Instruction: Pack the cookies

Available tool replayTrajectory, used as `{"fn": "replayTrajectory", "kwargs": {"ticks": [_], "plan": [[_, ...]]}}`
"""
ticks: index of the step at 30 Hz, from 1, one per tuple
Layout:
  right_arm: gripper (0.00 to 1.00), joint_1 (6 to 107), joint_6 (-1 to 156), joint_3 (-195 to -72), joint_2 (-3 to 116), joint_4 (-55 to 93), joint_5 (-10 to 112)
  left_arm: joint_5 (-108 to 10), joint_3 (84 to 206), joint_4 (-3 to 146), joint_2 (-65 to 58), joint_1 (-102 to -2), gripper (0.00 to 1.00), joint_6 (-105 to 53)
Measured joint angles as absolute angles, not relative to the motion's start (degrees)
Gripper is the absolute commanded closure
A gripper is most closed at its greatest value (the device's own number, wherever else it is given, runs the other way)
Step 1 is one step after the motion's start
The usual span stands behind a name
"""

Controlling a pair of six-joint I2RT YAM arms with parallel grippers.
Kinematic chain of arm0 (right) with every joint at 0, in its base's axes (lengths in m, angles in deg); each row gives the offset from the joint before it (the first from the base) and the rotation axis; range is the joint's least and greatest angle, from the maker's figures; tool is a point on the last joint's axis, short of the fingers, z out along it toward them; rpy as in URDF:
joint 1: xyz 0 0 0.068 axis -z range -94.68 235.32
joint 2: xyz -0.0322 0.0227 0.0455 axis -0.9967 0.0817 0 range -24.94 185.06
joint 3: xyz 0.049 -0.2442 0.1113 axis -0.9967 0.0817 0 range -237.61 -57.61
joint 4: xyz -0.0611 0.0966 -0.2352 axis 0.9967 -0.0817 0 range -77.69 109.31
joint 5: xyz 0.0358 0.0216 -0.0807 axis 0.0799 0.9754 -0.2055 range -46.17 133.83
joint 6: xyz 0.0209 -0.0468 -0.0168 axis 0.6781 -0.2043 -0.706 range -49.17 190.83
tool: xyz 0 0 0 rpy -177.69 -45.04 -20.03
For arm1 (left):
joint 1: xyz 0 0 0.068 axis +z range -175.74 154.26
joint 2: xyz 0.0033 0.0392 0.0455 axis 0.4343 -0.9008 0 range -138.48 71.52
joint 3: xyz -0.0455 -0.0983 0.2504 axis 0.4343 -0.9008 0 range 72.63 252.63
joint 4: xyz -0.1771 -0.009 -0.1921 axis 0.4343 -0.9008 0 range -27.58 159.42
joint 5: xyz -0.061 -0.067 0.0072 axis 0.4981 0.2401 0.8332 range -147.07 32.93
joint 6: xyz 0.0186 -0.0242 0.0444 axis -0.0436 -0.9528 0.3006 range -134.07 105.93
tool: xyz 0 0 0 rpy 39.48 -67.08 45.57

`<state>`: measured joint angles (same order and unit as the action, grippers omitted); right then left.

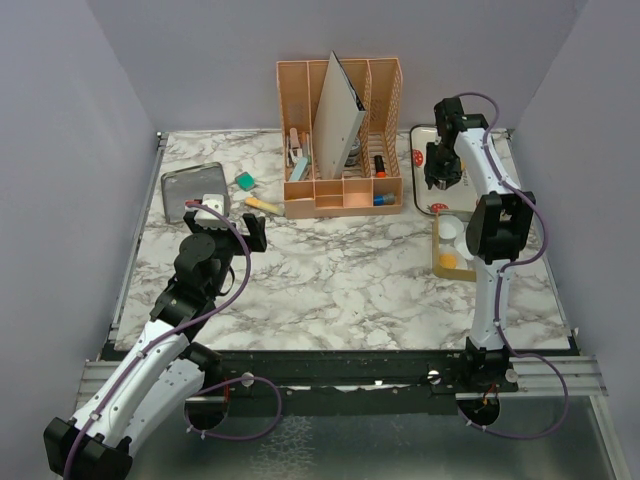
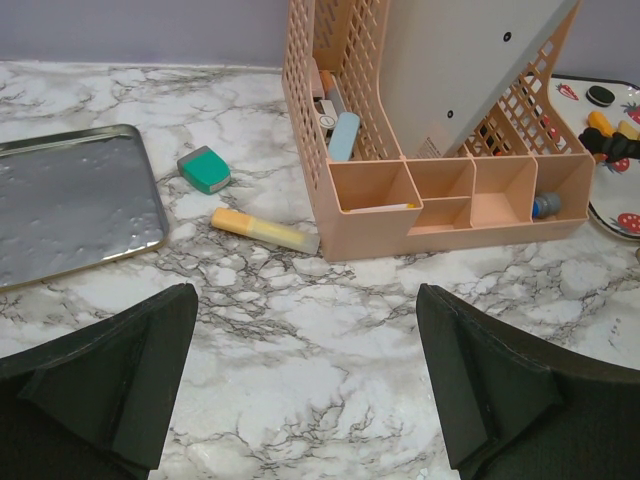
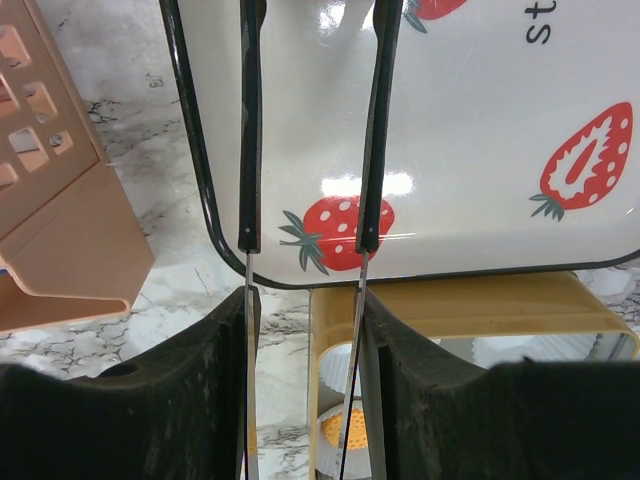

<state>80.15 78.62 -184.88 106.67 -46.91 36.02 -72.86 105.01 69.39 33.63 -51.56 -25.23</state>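
Note:
My right gripper [image 3: 310,310] is shut on a pair of metal tongs [image 3: 250,150] with black ends. The tongs reach out over a white strawberry-print plate [image 3: 470,120]; their tips run out of the right wrist view. In the top view this gripper [image 1: 440,172] hangs over the plate [image 1: 422,140]. Orange-yellow cookies [image 2: 603,122] lie on the plate at the right edge of the left wrist view. One round cookie [image 3: 343,430] sits in a white paper cup inside the yellow box [image 3: 470,305], also seen as the yellow box [image 1: 440,262]. My left gripper [image 1: 228,222] [image 2: 305,305] stands open over bare marble.
A peach desk organiser [image 1: 340,150] [image 2: 420,190] stands at the back centre, just left of the plate. A metal tray [image 1: 190,190] [image 2: 70,200], a green eraser [image 2: 204,168] and a yellow marker [image 2: 262,229] lie at the back left.

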Motion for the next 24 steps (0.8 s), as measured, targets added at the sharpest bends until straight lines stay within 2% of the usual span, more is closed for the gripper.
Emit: {"fn": "replayTrajectory", "kwargs": {"ticks": [18, 24], "plan": [[0.57, 80.15, 78.01, -189.20, 110.61, -49.60, 36.00, -72.86, 105.01, 69.39, 33.95, -51.56, 0.01, -25.20], [0.69, 80.15, 77.68, -189.82, 111.37, -50.08, 36.02, -72.86, 105.01, 69.39, 34.02, -51.56, 0.01, -25.18]]}}
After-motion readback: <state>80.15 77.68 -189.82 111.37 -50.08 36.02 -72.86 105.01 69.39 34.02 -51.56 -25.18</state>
